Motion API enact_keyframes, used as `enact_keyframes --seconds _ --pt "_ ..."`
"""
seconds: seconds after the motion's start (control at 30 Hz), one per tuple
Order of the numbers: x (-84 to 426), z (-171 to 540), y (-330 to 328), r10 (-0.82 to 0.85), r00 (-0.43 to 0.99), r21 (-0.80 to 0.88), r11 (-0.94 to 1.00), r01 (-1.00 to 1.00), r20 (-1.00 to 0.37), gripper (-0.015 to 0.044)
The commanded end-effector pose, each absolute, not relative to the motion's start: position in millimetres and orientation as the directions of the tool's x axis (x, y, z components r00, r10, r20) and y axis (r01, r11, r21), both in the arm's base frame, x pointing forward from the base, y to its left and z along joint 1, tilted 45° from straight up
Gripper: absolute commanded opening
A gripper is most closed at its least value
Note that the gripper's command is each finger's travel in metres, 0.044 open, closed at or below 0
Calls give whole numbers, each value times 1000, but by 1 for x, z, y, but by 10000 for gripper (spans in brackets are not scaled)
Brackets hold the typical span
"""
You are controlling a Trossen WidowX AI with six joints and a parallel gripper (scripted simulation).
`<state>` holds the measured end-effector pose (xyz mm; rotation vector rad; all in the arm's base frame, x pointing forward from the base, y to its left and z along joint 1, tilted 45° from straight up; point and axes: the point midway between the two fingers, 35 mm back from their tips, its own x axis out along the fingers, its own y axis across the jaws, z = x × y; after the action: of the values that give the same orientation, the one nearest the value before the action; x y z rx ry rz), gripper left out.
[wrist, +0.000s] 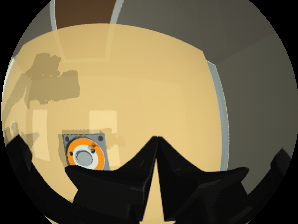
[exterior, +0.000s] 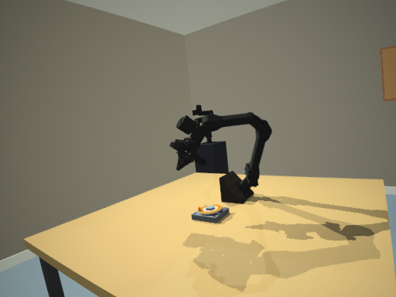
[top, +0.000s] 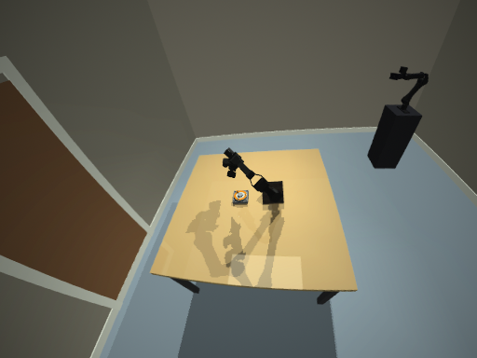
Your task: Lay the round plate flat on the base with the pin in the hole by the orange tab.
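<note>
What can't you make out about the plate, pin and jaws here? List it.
- Pin and hole: top and exterior views, too small; wrist view, plate small and blurred.
- Orange tab's direction: exterior view, plate too small.
- Base: wrist view, lower edge cut by the gripper.
- Jaws: shut, empty.
</note>
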<state>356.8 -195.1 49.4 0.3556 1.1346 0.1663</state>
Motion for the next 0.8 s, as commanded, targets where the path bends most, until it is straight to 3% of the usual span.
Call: enact_keyframes --seconds 0.0,0.1,0.17,0.77 --pt "340 18 -147 488 228 496 868 -24 -843 0" --pt "312 -5 -90 664 -28 664 746 -55 -748 0" --pt "305 -8 -78 695 -84 699 713 -52 -714 0" --pt "312 -41 -42 696 -83 701 712 -53 -713 0"
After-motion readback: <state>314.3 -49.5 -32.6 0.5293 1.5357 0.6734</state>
